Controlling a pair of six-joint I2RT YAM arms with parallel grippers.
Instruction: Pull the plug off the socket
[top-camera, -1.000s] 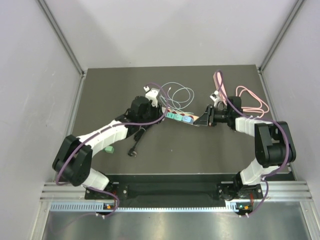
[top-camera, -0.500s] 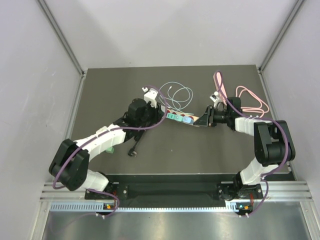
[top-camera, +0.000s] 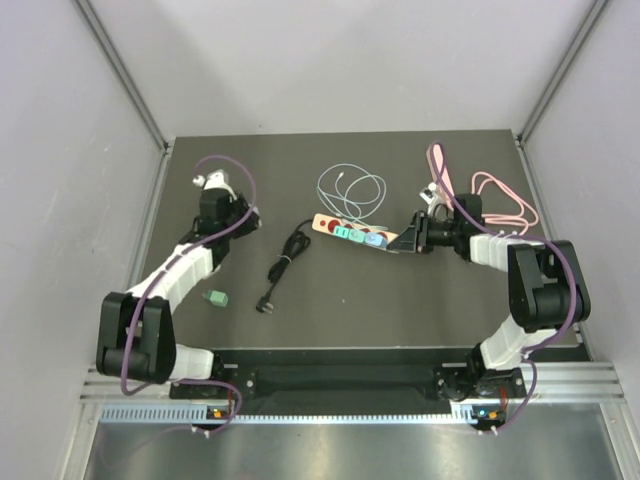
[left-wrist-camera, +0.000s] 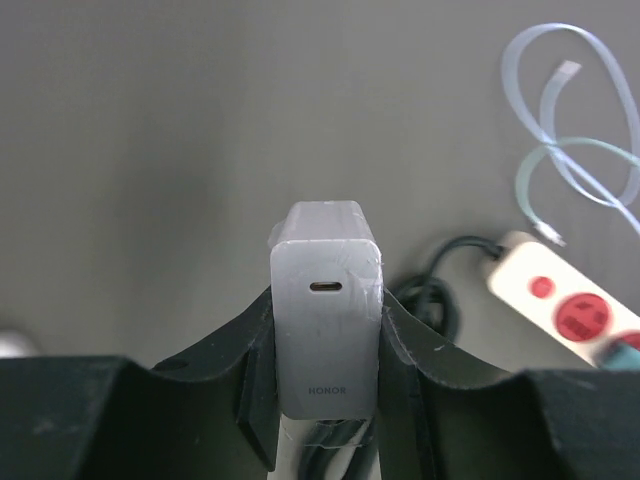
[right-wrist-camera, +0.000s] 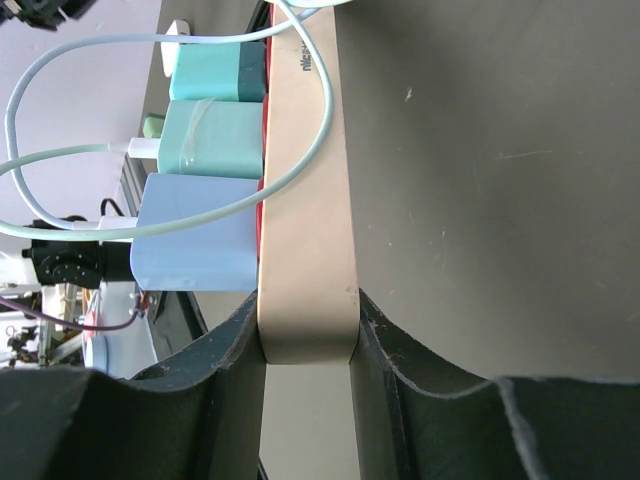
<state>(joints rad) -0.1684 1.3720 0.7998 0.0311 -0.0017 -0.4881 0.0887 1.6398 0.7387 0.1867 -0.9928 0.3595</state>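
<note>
**Item: plug, pulled.** The grey plug (left-wrist-camera: 325, 320) is pinched between the pads of the left end effector (top-camera: 213, 193). It is held above the worktop (top-camera: 380, 320) toward the far-left corner, well apart from the power strip (top-camera: 352, 231).

**Item: power strip.** It lies near the middle of the worktop, toward the far edge. Its right end is clamped by the right end effector (top-camera: 408, 240), whose pads are pressed against its socket face and its back. Three other plugs (right-wrist-camera: 196, 234) are seen seated in it.

**Step in hand.** The pull is judged done, with the strip steadied and the plug carried clear.

**Next move.** A set-down is judged to be called for: the plug is lowered onto bare worktop, the left pads are spread, and the strip is then released.

**Edges.** The left edge and its side wall are close to the left end effector, so little room is left outward.

**Open room.** Bare worktop is available between the left edge and the black cable (top-camera: 285, 262).

**To be avoided.**
- the small green piece (top-camera: 215, 298) nearer the near edge
- the pale blue cable (top-camera: 352, 188) beyond the strip
- the pink cable (top-camera: 505, 205) by the far-right corner
</note>
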